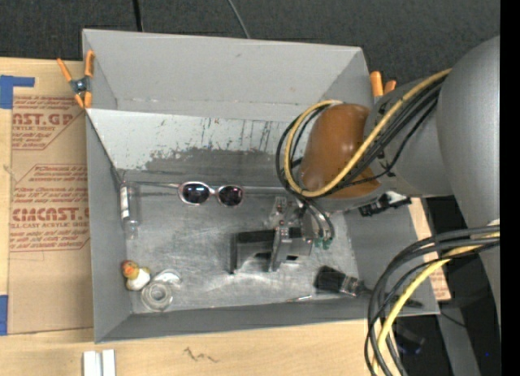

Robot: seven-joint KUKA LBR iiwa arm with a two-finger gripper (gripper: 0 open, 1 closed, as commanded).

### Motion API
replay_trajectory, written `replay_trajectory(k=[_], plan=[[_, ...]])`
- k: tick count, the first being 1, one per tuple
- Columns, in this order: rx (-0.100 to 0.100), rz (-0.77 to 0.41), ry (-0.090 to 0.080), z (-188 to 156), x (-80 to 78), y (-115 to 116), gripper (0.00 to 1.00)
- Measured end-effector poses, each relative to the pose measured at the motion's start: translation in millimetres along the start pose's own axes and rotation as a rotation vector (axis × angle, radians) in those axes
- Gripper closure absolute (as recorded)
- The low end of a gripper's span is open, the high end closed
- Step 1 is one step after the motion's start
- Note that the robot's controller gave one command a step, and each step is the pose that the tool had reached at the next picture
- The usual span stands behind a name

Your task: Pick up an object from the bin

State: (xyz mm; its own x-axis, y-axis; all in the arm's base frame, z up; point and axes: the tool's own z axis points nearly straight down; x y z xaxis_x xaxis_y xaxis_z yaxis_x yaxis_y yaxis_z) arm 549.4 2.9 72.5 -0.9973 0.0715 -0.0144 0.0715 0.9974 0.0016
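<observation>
My gripper [283,246] hangs low over the bin's floor, right of the middle, under the arm's orange cover. A dark grey, blocky angled piece [248,248] lies just to its left, with its right end against the gripper. A small black cylinder-like item [332,280] rests near the front right corner, below and right of the gripper. A pair of sunglasses with purple mirrored lenses [212,194] lies farther back, left of the gripper.
Along the left wall lies a clear plastic piece [127,210]. In the front left corner sit a small orange-and-white toy [133,273] and a clear round item [160,292]. The arm and its cables cover the bin's right side.
</observation>
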Motion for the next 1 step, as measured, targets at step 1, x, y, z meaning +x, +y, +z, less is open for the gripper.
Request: replay_trajectory(k=[1], plan=[[0.002, 0.025, 0.017, -87.7, -16.5, 11.8, 1.0]])
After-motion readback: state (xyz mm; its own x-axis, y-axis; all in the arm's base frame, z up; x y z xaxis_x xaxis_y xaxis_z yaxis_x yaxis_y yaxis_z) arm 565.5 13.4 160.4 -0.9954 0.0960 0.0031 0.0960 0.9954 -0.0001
